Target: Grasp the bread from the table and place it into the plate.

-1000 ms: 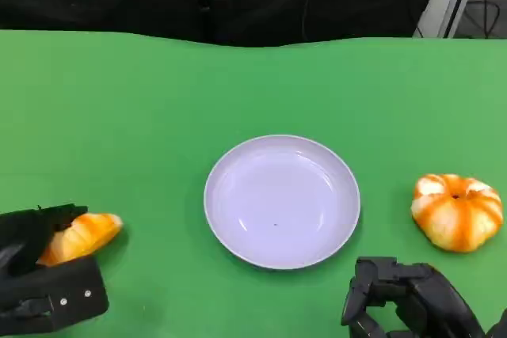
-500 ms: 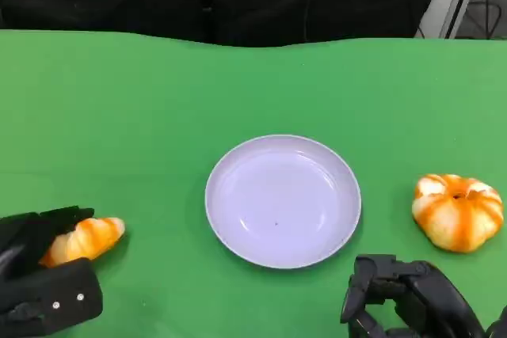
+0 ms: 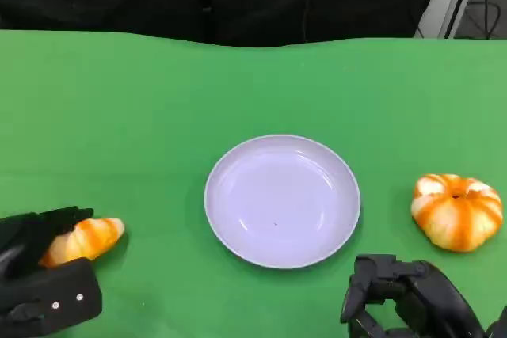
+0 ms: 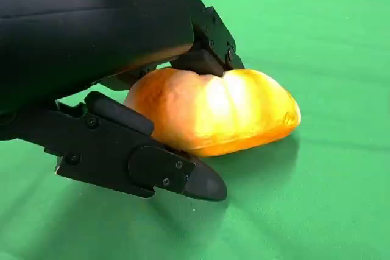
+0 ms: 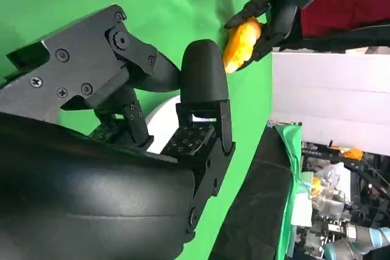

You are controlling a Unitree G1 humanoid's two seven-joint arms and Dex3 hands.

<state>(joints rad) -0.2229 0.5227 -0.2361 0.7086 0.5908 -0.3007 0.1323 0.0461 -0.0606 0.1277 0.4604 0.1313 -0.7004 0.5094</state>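
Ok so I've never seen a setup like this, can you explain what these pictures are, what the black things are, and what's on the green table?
These are three camera views of a humanoid robot working at a green table. One camera looks down from its head; the other two sit at its wrists, behind each hand. The black shapes are its hands. The left hand is open around an orange croissant-shaped bread, with fingers above and below it in the left wrist view; the bread seems to rest on the table. The right hand holds nothing, with its fingers closed. In the middle lies an empty white plate, where the bread should go. A round, pumpkin-shaped bread sits to the plate's right.
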